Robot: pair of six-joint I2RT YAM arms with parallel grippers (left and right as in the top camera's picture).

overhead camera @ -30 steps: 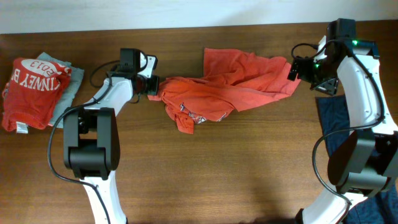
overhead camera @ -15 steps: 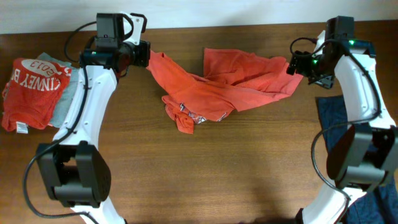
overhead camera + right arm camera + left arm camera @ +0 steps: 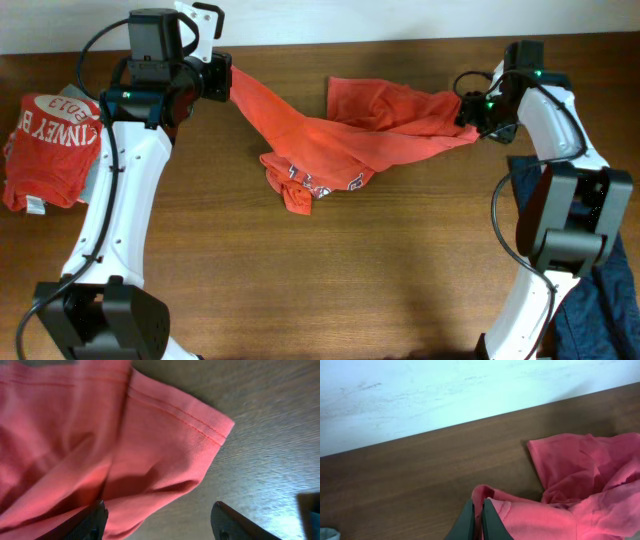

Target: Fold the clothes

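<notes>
Left gripper point(image 3: 477, 504) pinches orange shirt point(image 3: 340, 135); wooden table point(image 3: 400, 260); white wall point(image 3: 420, 395).

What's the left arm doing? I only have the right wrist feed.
Observer: The left gripper is shut on an edge of the orange shirt, near the back edge of the table.
Operator: Shirt spread flat?
Observer: No, its middle lies bunched on the table.
Operator: Other clothes out?
Observer: A red printed shirt lies folded at the left end.
</notes>
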